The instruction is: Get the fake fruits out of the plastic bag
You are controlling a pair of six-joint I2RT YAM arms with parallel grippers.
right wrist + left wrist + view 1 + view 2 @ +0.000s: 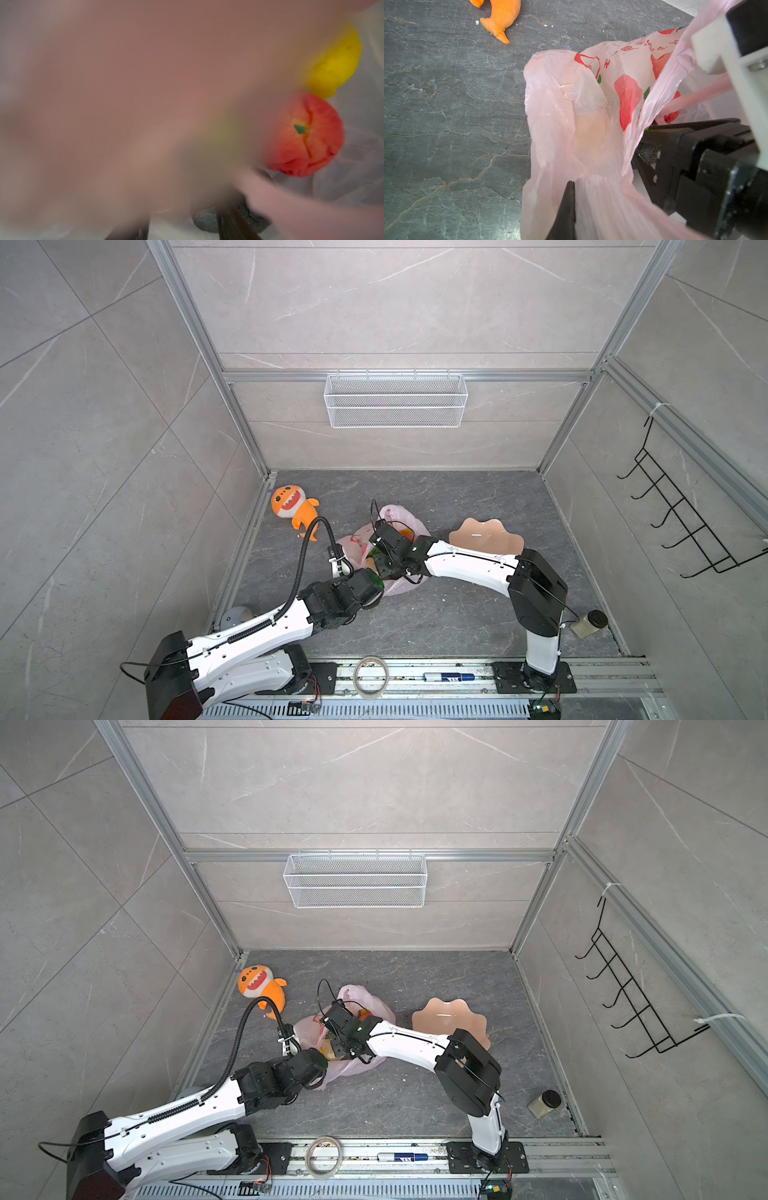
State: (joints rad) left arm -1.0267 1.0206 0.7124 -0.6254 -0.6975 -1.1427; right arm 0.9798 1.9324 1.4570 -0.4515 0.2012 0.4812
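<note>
Left gripper [341, 568]: jaws clenched on the rim of the plastic bag [560, 104], mid-desk [457, 614]. Right gripper [382, 560] is inside the bag, jaws half open. Fake fruits in the bag: the right wrist view shows a red apple [305, 135] touching a yellow piece [336, 68] - top views show only colour scraps. Peach bowl [486, 537] sits to the right.

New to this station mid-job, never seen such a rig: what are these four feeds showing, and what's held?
Two white robot arms work over a dark table. Two feeds look down from overhead; two ride on the wrists. The left tool is shut on the edge of the pink plastic bag. The right tool is inside the bag; its feed is blurred, but its jaws are half open. A red apple and a yellow fruit lie in there. Outside: an orange plush shark and a peach bowl.
</note>
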